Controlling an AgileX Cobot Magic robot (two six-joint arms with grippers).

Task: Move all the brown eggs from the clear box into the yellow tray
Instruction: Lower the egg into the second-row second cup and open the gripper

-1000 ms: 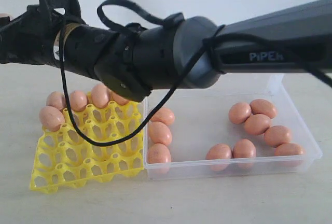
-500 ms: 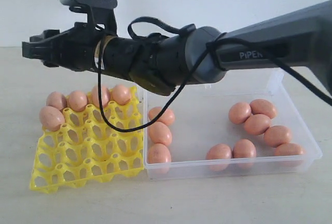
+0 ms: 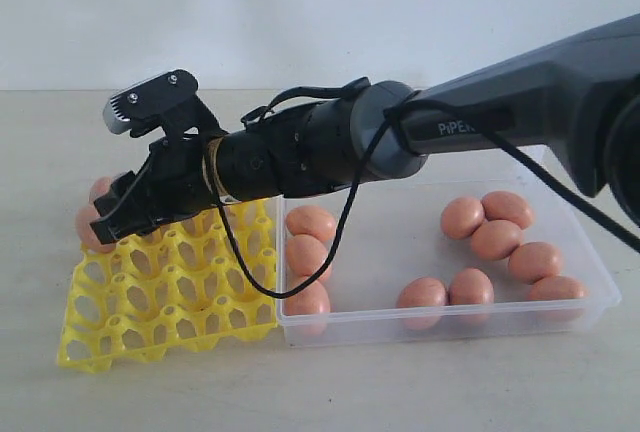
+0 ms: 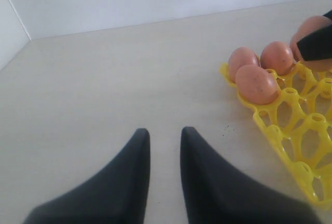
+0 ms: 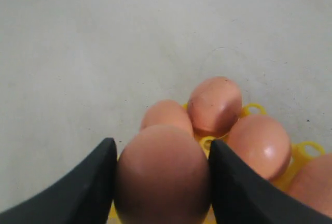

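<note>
Gripping a smooth oval egg (image 5: 162, 175) over latticed yellow tray (image 3: 170, 292).

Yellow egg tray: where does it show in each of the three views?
Exterior view: bright yellow plastic lattice egg tray, lower left.
Left wrist view: right edge of the picture.
Right wrist view: yellow slivers, lower right.
Shared landmark: brown oval eggs seated along one tray edge.
</note>
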